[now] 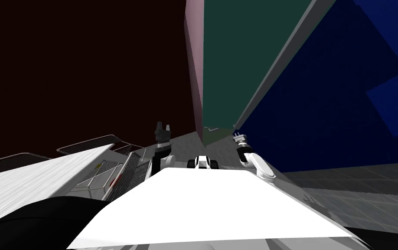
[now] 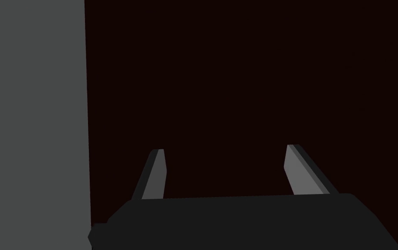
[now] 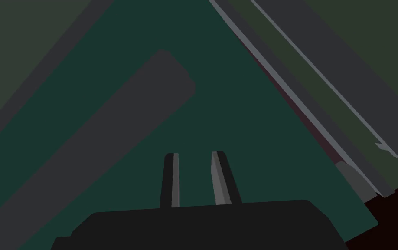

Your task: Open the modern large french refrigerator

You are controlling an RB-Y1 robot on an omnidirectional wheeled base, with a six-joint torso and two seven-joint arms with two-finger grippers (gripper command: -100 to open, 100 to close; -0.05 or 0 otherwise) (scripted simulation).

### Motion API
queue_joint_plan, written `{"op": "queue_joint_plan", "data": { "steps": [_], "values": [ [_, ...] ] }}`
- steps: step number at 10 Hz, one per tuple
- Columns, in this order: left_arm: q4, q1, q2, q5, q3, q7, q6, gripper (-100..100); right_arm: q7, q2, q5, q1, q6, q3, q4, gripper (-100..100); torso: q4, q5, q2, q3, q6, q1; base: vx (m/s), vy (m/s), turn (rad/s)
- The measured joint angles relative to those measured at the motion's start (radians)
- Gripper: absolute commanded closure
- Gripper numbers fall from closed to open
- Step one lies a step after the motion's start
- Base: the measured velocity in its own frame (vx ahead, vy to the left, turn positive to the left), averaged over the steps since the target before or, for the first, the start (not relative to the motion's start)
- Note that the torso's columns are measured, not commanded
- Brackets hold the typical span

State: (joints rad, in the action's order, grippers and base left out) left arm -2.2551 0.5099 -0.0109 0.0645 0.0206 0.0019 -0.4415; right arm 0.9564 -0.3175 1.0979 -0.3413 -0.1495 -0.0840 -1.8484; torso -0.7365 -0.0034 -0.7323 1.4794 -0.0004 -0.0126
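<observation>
The refrigerator's dark green door (image 1: 228, 65) rises ahead, between a pinkish edge and a grey edge. In the right wrist view the same green door (image 3: 246, 130) carries a long grey rounded bar handle (image 3: 107, 143), which runs slantwise to one side of my fingers. My right gripper (image 3: 194, 154) faces the green panel with its fingers a narrow gap apart and nothing between them; it stands beside the handle, not around it. In the head view the right gripper (image 1: 239, 138) sits at the foot of the grey edge. My left gripper (image 1: 162, 128) is raised, open and empty (image 2: 224, 149).
A dark blue panel (image 1: 324, 100) stands to the right of the green door, a dark maroon surface (image 1: 85, 65) to its left. A wire rack (image 1: 107, 173) and a white counter (image 1: 29, 182) lie at the lower left. Grey tiled floor (image 1: 358, 186) spreads to the right.
</observation>
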Motion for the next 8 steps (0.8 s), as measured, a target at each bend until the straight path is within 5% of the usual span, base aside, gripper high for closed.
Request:
{"op": "queue_joint_plan", "data": {
  "steps": [8],
  "values": [
    [0.0,0.0,0.0,0.0,0.0,0.0,0.0,0,-0.03,-0.13,-0.06,-0.03,0.029,0.033,-0.037,-100,-0.002,0.004,-0.007,-0.004,0.001,0.017,0.062,-0.12,0.077]
  ]
}}
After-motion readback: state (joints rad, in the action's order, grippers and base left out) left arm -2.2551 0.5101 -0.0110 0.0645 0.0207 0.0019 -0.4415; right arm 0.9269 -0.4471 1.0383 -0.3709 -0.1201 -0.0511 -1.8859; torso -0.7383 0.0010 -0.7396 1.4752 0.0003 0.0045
